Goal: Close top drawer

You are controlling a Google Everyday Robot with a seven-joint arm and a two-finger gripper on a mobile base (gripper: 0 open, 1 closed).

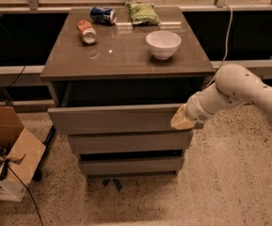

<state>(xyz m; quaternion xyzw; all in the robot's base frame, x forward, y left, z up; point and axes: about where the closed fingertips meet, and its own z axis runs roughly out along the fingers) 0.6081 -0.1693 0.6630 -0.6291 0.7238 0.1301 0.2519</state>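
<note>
The top drawer [112, 119] is a wide grey handleless front, the tallest of the cabinet's three. It stands about half open, with a dark gap above it. My gripper [182, 120], with yellowish fingertips, presses against the right end of the drawer front. The white arm [239, 91] reaches in from the right.
On the cabinet top [126, 60] are a white bowl [163, 44], a red can [86, 31] on its side, a blue can [103, 15] and a green chip bag [142, 12]. Two lower drawer fronts [128, 142] sit below. An open cardboard box [6, 161] stands on the floor at left.
</note>
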